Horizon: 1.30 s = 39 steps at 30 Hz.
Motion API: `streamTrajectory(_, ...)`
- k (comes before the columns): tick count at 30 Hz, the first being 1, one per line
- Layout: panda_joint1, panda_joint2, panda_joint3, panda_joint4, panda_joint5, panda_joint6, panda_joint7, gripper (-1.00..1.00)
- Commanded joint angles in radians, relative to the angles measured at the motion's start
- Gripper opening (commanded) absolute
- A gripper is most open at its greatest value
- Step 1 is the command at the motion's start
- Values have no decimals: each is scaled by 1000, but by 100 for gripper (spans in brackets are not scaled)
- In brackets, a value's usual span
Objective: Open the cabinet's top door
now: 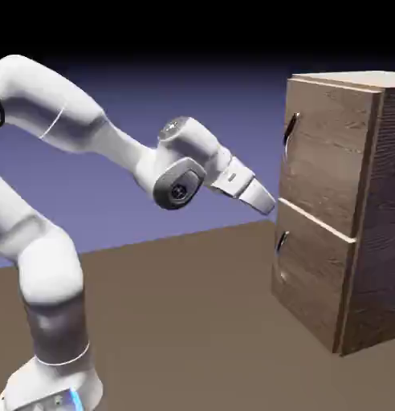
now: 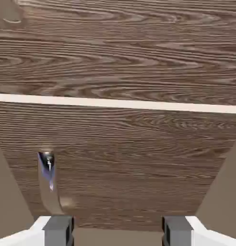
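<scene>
The brown wood-grain cabinet (image 1: 369, 225) stands at the right of the exterior view. Its top door (image 1: 325, 152) is flush and carries a thin dark handle (image 1: 291, 131) near its left edge. My gripper (image 1: 267, 204) hovers just short of the cabinet front, level with the seam between the two panels and below that handle. In the hand view the top door (image 2: 120, 53) fills the upper part above a pale seam. The gripper (image 2: 117, 233) is open with nothing between its grey fingertips (image 2: 58, 230).
The shorter lower panel (image 1: 313, 273) has its own small handle (image 1: 281, 241). In the hand view that panel (image 2: 139, 163) lies below the seam, and its shiny handle (image 2: 47, 180) sits low on the left. The brown table (image 1: 193, 321) stretches in front of the cabinet.
</scene>
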Motion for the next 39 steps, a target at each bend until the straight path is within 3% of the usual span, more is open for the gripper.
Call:
streamTrajectory(1,-20,-12,21,7,44,-5,-24,0)
streamTrajectory(39,-775,-472,800,291,1696,-187,-922,0)
